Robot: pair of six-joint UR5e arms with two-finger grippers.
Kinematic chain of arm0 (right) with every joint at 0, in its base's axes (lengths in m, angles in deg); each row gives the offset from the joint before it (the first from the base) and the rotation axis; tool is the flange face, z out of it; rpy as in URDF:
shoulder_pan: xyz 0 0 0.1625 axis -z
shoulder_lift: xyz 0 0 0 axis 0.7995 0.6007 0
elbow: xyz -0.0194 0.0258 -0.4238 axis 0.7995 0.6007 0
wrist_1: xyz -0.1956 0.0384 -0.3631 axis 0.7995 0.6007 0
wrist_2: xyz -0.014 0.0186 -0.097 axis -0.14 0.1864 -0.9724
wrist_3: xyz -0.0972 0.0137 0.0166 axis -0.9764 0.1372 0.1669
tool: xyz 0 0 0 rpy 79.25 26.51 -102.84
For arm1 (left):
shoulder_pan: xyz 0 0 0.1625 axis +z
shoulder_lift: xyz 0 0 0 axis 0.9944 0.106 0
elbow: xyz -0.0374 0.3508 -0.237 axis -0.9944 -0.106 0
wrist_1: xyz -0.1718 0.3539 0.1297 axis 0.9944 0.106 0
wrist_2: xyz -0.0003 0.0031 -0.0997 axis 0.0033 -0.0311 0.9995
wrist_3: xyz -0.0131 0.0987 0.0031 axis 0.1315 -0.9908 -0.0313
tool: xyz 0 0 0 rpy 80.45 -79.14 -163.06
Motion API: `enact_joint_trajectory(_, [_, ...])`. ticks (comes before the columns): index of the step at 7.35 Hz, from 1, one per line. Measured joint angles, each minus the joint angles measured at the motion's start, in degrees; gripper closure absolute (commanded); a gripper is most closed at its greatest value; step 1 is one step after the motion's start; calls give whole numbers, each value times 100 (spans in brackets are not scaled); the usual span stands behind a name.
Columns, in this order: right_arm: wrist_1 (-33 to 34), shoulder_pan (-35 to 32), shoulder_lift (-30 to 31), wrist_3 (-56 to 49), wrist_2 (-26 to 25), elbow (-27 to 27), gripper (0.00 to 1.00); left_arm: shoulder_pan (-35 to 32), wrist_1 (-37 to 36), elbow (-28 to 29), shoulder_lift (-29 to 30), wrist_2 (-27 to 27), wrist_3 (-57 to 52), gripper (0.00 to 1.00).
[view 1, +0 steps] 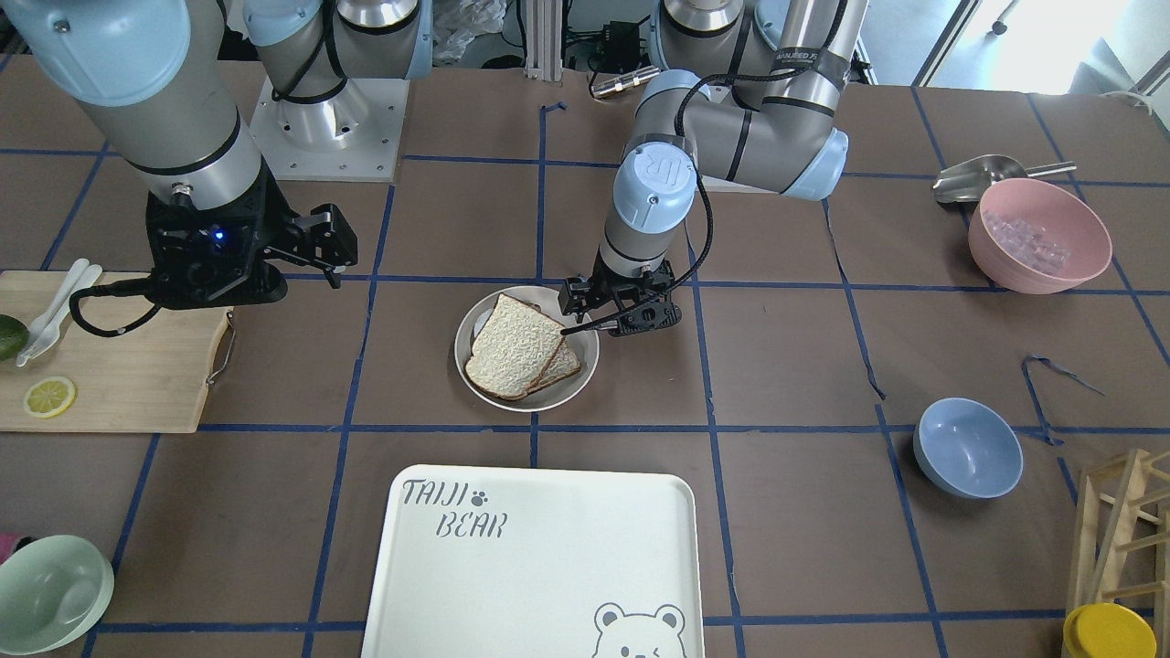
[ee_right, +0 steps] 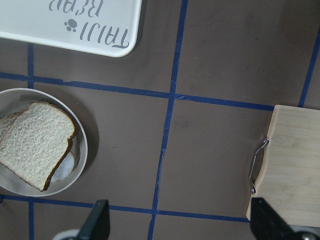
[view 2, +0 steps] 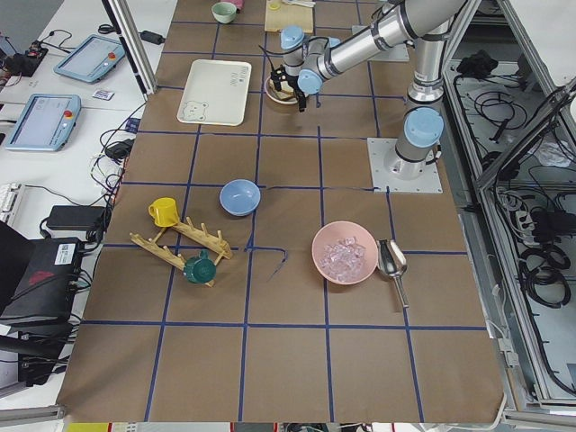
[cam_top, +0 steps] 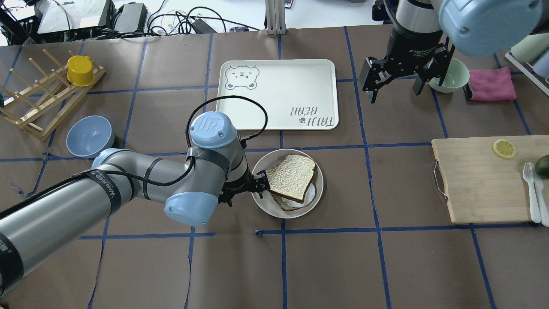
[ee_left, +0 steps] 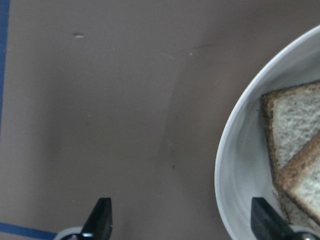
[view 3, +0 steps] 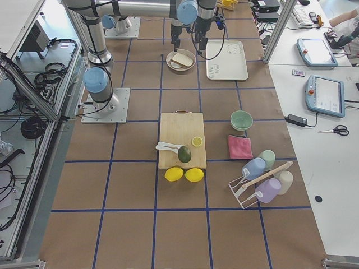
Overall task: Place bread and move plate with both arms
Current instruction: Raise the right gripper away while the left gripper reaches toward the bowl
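The bread lies on the plate, tilted, resting on a second slice that pokes out beneath it with something white showing at its edge; the top slice covers most of the plate's hollow and one corner reaches toward the rim on the robot's left; the plate sits on the brown surface about the middle, by a crossing of the blue tape lines, near the bear-print tray but apart from it; the left hand is down low at the plate's rim on the robot's left, its fingers spread wide, and the wrist view shows one fingertip over bare surface outside the plate and the other over the plate's inside, so the rim runs between them; whether either finger touches the plate I cannot tell; the right hand hangs well above the surface off to the robot's right, beyond the tray's corner, its fingers also spread wide with nothing between them; well away from it, farther from the robot, are a green bowl and a pink cloth; nearer the robot on that side a wooden cutting board carries a lemon slice.
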Motion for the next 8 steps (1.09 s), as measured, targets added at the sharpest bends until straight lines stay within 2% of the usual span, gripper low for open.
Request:
enact_joint_trajectory(1, [0, 52, 1, 8, 3, 13, 0, -22, -51, 5, 79, 0, 5, 86])
enact_joint_trajectory(2, [-10, 118, 1, -5, 5, 15, 0, -31, -76, 10, 118, 1, 10, 100])
enact_joint_trajectory(8, [-11, 221, 11, -6, -3, 0, 0, -9, -242, 43, 36, -6, -26, 100])
